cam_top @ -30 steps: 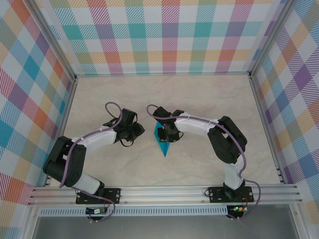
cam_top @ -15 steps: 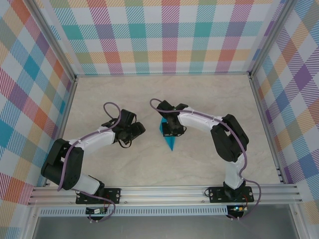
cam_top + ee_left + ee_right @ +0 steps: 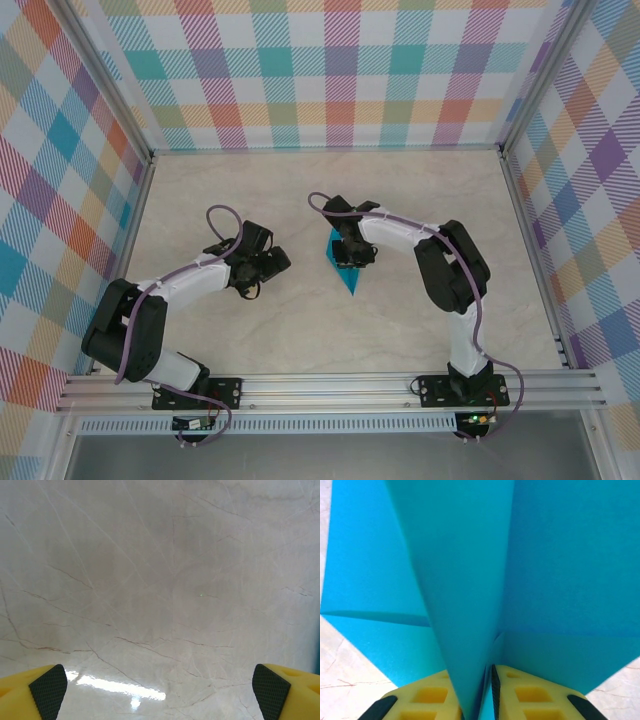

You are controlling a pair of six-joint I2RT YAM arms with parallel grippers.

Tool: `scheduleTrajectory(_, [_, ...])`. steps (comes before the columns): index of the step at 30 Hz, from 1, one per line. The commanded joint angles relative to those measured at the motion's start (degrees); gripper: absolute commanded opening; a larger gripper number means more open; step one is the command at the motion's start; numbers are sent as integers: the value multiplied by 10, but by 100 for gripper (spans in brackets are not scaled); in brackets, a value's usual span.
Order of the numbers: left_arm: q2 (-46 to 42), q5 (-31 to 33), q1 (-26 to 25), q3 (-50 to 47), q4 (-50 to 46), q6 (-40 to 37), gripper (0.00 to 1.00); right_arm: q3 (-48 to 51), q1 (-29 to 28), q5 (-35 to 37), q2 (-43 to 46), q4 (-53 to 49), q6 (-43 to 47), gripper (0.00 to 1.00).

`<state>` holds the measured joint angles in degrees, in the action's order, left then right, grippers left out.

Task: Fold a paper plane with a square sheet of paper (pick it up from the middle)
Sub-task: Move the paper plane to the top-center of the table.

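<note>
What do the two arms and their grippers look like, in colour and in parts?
The left arm and the right arm have white links and black joints; a purple cable runs along each. The left gripper and the right gripper have yellow fingers with black textured pads.

The table (image 3: pixel 160 580) is a pale marble-look slab, smooth and glossy, with 1 bright glare streak. The plane (image 3: pixel 555 555) is thin teal paper, matt and smooth, sharply creased. The 2 fingers (image 3: pixel 12 700) are yellow plastic; their pads (image 3: pixel 270 690) are black, cross-hatched, rubbery. The rails (image 3: pixel 330 385) are brushed metal.
</note>
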<state>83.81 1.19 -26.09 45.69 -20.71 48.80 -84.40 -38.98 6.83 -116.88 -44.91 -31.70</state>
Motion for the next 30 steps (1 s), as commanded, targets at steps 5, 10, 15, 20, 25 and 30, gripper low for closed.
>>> scheduleTrajectory(5, [-12,15,7,18,-22,-7,100,-23,6,5,-21,-13,-19,15])
scheduleTrajectory(10, [-14,20,7,22,-32,-10,100,-41,10,23,-21,-23,-24,11])
scheduleTrajectory(15, [-15,24,7,28,-38,-14,100,-75,22,23,-14,-22,-7,11])
scheduleTrajectory(20, [-13,24,7,33,-42,-16,100,-130,38,16,-52,-10,31,11])
scheduleTrajectory(25, [-14,25,7,37,-48,-21,100,-196,51,1,-110,-6,64,12])
scheduleTrajectory(30, [-13,26,7,37,-51,-24,100,-234,60,-13,-144,-12,66,14])
